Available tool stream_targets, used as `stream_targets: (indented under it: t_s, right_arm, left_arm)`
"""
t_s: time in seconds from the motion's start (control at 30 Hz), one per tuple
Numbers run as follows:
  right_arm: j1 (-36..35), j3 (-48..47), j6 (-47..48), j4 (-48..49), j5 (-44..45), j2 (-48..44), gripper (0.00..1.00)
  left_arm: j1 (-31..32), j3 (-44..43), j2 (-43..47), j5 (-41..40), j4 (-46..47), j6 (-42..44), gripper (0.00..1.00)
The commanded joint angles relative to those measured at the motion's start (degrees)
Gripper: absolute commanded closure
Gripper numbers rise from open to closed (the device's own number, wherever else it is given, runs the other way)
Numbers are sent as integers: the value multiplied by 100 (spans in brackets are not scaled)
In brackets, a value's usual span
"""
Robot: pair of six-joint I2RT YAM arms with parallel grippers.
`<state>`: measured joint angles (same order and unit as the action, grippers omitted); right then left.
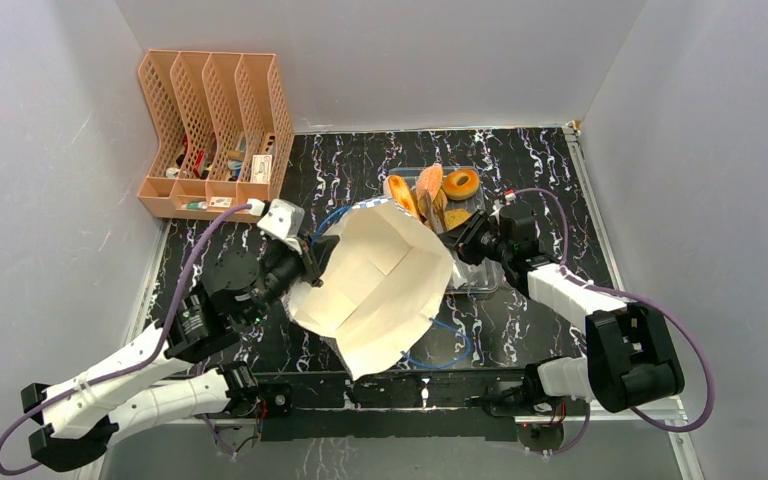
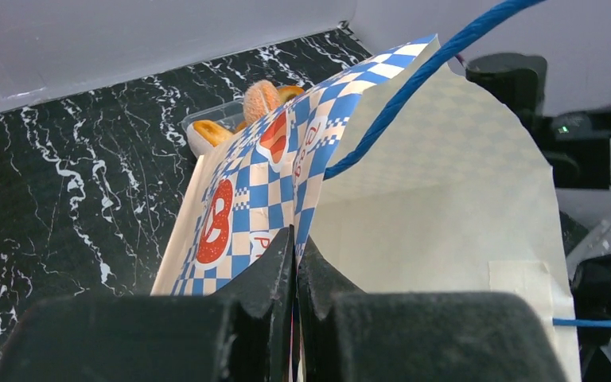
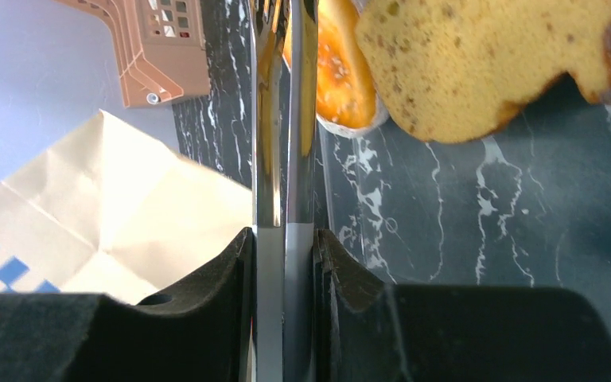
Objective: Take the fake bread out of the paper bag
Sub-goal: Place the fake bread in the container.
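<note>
The paper bag (image 1: 370,290) is held up tipped over the middle of the table, its pale inside facing up. My left gripper (image 1: 305,262) is shut on the bag's checkered rim (image 2: 270,183), and its tips (image 2: 297,243) pinch the paper. Fake bread sits in the clear tray (image 1: 482,278) behind the bag: a glazed ring (image 1: 460,184), a long loaf (image 1: 403,196) and a slice (image 1: 430,184). My right gripper (image 1: 460,240) is shut on the thin metal tongs (image 3: 278,119), its tips (image 3: 284,235) clamping both blades. The slice (image 3: 485,64) and loaf (image 3: 342,72) lie beside the tongs' far end.
A peach mesh file organizer (image 1: 215,135) stands at the back left, against the wall. The bag's blue cord handle (image 1: 450,345) loops onto the table near the front edge. White walls close in the black marbled table (image 1: 550,180) on three sides.
</note>
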<state>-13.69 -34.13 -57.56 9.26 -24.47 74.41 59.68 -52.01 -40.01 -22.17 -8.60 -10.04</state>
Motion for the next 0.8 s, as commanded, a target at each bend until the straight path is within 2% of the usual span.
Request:
stream_targets:
  t_s: [0.0, 0.13, 0.27, 0.57, 0.77]
  right_arm:
    - [33, 132, -70, 375, -137, -255, 79]
    - [34, 230, -42, 317, -156, -291, 68]
    - [34, 239, 24, 172, -87, -377, 62]
    - [33, 307, 61, 2, 7, -584, 61]
    - [33, 336, 137, -206, 92, -749, 59]
  left_arm:
    - [-17, 116, -98, -803, 844, -588, 100]
    - [-16, 444, -33, -1407, 1268, -1004, 100]
    - [-17, 669, 141, -1961, 1446, -1383, 100]
    - [-15, 979, 362, -2595, 1877, -1542, 100]
    - [-11, 1068, 285, -2710, 2042, -1527, 100]
